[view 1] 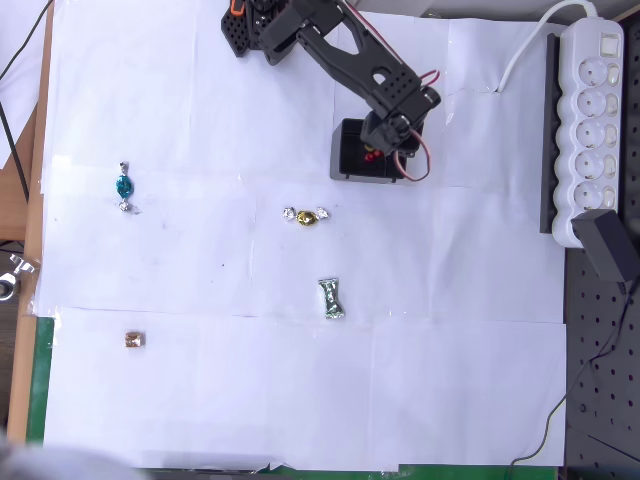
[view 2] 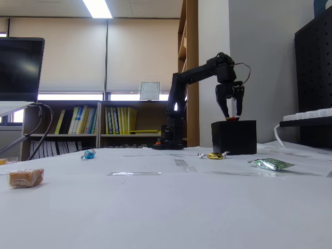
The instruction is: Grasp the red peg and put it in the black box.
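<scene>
Look at the overhead view, from left to right. Near the table's (view 1: 200,400) left edge you see a blue candy (view 1: 124,186), and lower down a brown candy (view 1: 134,340). In the middle lie a gold candy (view 1: 305,215) and, below it, a green candy (view 1: 330,299). Near the top edge stands the box (view 1: 345,160). Your gripper (view 1: 378,152) hangs right over it, and red bits show inside the box there. In the fixed view the gripper (view 2: 232,118) points down, its tips at the box (view 2: 233,137) rim with the peg (view 2: 230,119) between them. At the right edge lies a white power strip (view 1: 590,110).
</scene>
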